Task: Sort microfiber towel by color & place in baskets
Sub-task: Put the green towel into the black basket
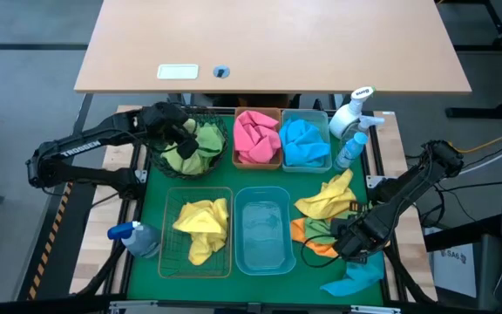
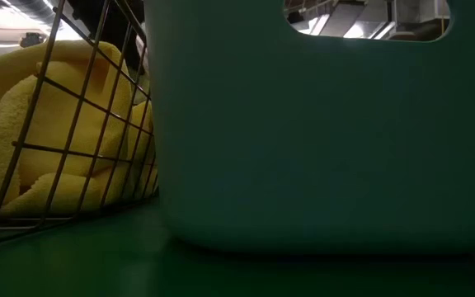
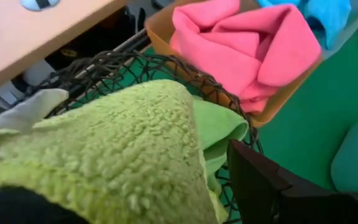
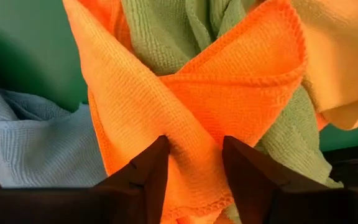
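My left gripper is over the dark green wire-mesh basket, shut on a fluffy green towel that fills its wrist view. My right gripper is low at the table's near right, closing on an orange towel lying in a heap with a green towel and a yellow towel. A light blue towel lies on the mat beside them. The amber bin holds a pink towel, the pale blue bin a blue towel, and the rectangular wire basket a yellow towel. My left gripper holds the green towel above the mesh basket's rim. The towel itself drapes over one finger and hides the place of contact; only the other finger shows beside the cloth. My right gripper is closing on a folded part of the orange towel between its two fingers, with more than one layer at the crossing hems. The cloth spreads ahead of the fingers over the green towel.
The blue plastic bin stands beside the wire basket at the mat's near middle. Two spray bottles stand at the far right corner and another stands at the near left. A wooden desk is beyond the mat.
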